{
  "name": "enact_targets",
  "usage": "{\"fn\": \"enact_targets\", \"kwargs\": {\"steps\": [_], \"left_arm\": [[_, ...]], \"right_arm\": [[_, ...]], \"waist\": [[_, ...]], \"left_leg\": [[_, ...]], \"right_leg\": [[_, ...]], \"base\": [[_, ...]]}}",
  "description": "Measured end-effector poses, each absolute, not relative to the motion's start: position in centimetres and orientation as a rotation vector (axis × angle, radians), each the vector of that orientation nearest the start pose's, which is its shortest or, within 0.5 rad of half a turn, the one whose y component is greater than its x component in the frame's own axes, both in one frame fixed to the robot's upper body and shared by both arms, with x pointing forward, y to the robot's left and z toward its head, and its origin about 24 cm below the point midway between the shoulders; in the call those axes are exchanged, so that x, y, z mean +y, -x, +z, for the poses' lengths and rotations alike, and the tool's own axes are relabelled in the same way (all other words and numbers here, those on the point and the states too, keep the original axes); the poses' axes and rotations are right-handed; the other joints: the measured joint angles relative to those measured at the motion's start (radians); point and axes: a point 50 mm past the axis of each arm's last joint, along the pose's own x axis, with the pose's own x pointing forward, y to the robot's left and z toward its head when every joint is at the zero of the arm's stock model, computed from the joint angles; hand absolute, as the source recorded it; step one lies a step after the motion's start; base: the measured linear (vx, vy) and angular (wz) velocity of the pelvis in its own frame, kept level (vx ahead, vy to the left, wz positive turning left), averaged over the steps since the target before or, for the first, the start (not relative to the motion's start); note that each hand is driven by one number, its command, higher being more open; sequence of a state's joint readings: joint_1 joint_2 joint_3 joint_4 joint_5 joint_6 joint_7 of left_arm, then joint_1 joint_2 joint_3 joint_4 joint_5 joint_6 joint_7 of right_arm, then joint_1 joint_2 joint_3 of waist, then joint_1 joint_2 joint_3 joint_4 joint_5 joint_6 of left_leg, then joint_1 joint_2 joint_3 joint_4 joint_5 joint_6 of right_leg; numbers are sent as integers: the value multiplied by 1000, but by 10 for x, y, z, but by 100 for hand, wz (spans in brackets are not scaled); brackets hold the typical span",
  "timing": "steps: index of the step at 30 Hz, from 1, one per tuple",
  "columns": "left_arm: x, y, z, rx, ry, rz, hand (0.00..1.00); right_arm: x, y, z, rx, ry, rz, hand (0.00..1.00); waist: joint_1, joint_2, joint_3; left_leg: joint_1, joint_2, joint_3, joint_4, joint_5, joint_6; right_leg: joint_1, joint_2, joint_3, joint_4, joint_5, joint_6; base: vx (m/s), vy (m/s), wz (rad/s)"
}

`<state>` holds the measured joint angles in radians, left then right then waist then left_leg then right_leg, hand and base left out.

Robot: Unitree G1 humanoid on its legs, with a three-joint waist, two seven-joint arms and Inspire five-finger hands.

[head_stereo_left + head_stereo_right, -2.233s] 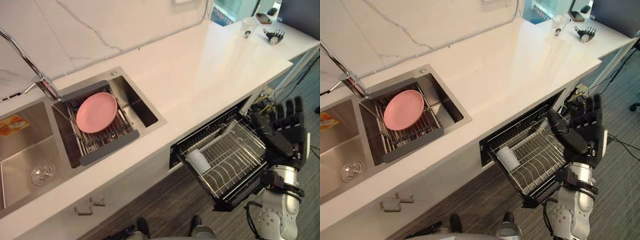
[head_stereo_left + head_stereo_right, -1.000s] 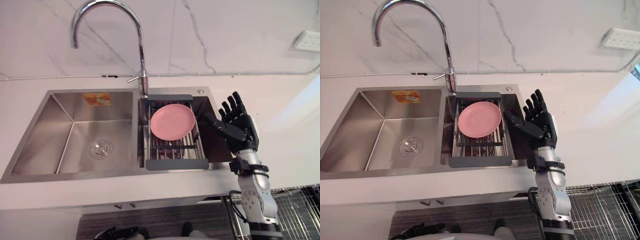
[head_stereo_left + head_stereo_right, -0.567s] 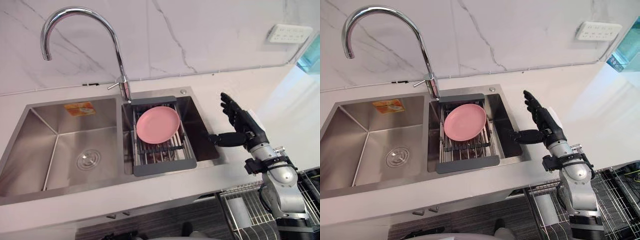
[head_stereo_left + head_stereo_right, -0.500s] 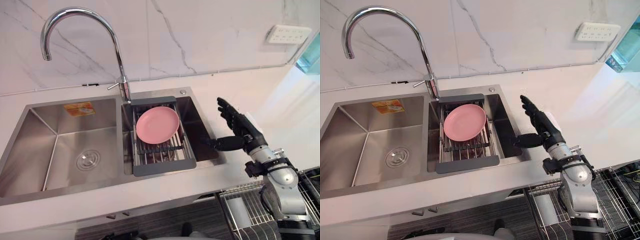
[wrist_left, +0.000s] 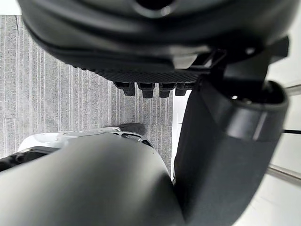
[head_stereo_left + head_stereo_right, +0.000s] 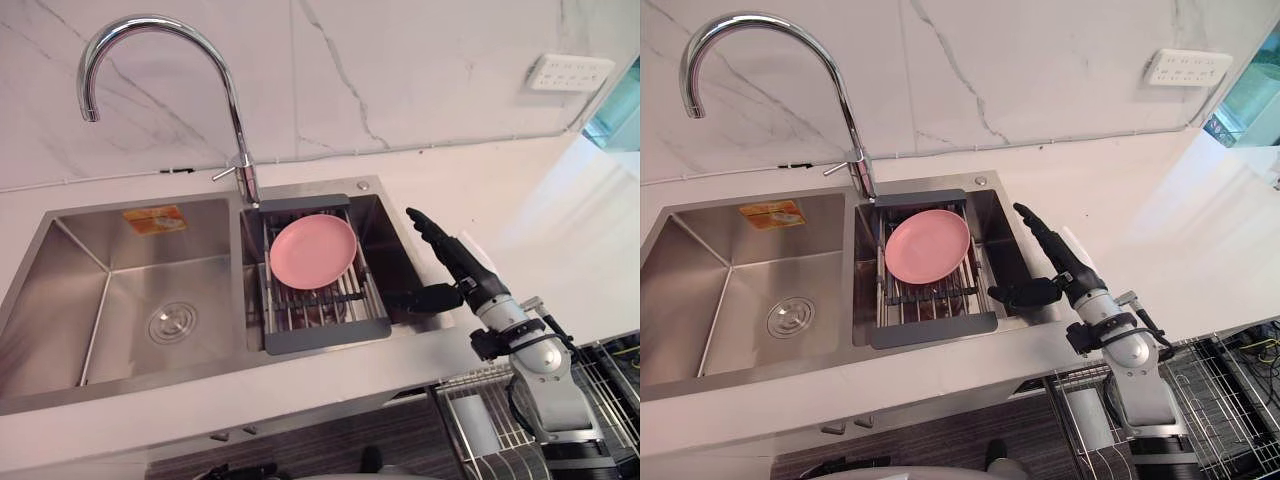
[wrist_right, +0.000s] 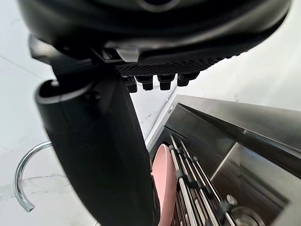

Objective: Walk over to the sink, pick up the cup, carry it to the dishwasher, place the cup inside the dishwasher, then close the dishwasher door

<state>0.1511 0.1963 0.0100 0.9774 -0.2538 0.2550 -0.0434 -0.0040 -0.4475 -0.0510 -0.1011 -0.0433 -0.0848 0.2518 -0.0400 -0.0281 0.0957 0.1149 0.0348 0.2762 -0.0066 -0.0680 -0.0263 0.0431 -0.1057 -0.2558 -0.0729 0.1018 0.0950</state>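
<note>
A white cup (image 6: 470,425) lies in the pulled-out dishwasher rack (image 6: 612,368) under the counter, at the lower right. My right hand (image 6: 462,268) is open over the right rim of the sink's right basin (image 6: 400,262), fingers straight and pointing away, thumb (image 6: 1022,294) reaching out over the basin. It holds nothing. A pink plate (image 6: 313,250) rests on a grey drying rack (image 6: 326,334) in that basin, left of the hand; the plate (image 7: 162,181) stands past the thumb in the right wrist view. My left hand (image 5: 150,52) is open and empty above the floor.
A tall chrome faucet (image 6: 236,115) stands behind the divider between the basins. The left basin (image 6: 60,300) holds just its drain. White countertop (image 6: 560,220) stretches to the right, with a wall socket (image 6: 568,72) above it.
The camera swung from the dishwasher to the sink. In the last half second my open right hand sank lower and flatter toward the right basin's rim and drifted slightly left.
</note>
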Motion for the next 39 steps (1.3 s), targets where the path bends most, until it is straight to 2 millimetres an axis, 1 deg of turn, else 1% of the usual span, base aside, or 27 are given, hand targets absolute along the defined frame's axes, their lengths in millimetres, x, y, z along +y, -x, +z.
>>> {"fn": "enact_targets", "kwargs": {"steps": [4,5,8,12,13,17,18,21,25,28,32,35,39], "left_arm": [[223,-58,-163,1348,126,236,100],[224,-58,-163,1348,127,239,100],[225,-58,-163,1344,128,240,100],[225,-58,-162,1338,145,256,100],[225,-57,-162,1335,151,262,100],[226,-56,-162,1327,157,268,100],[226,-56,-161,1324,159,272,100],[227,-57,-161,1319,168,282,100],[228,-57,-161,1320,182,294,100],[228,-59,-160,1314,181,291,100],[229,-60,-159,1306,179,289,100],[229,-62,-158,1300,179,287,100],[229,-62,-158,1299,177,285,100]], "right_arm": [[-218,-256,90,-133,544,193,100],[-215,-258,90,-135,561,195,100],[-211,-260,86,-126,572,193,100],[-209,-265,82,-111,600,188,100],[-209,-268,82,-107,617,183,100],[-208,-276,80,-95,635,180,100],[-205,-279,79,-91,656,188,100],[-200,-282,73,-67,664,205,100],[-196,-289,63,-17,701,218,100],[-196,-291,59,5,745,221,100],[-196,-297,53,38,783,227,100],[-195,-299,52,42,820,230,100],[-196,-299,53,31,866,206,100]], "waist": [[2,-7,-4],[3,-10,-6],[14,-15,-8],[20,-19,-6],[27,-20,-5],[31,-24,-5],[40,-27,-4],[53,-34,-5],[56,-38,-2],[66,-43,1],[69,-47,4],[77,-49,7],[77,-48,12]], "left_leg": [[4,-1,-20,-10,7,0],[4,-1,-21,-11,8,0],[6,-3,-27,-18,14,1],[6,-9,-48,-28,26,4],[5,-11,-52,-31,29,8],[6,-20,-76,-43,43,20],[7,-21,-76,-48,46,20],[7,-24,-87,-59,56,24],[5,-31,-103,-63,61,27],[3,-35,-107,-63,62,28],[-3,-40,-124,-63,66,32],[-5,-42,-127,-63,66,31],[-2,-45,-128,-63,67,31]], "right_leg": [[8,-1,-27,0,0,0],[8,-1,-29,0,0,0],[10,-3,-35,0,0,0],[16,-8,-57,0,0,0],[17,-10,-61,0,0,0],[25,-19,-84,0,0,0],[25,-20,-85,0,0,0],[25,-22,-97,0,0,0],[29,-29,-112,1,0,0],[29,-33,-116,3,0,0],[30,-40,-134,7,0,1],[30,-43,-138,9,-1,1],[30,-48,-138,20,-3,5]], "base": [[-38,-26,13],[-55,-29,5],[-44,-20,5],[-64,-20,17],[-67,-10,11],[-65,-5,19],[-58,-3,5],[-50,-9,10],[-30,-3,13],[-33,4,5],[-30,3,12],[-27,2,5],[-17,3,1]]}}
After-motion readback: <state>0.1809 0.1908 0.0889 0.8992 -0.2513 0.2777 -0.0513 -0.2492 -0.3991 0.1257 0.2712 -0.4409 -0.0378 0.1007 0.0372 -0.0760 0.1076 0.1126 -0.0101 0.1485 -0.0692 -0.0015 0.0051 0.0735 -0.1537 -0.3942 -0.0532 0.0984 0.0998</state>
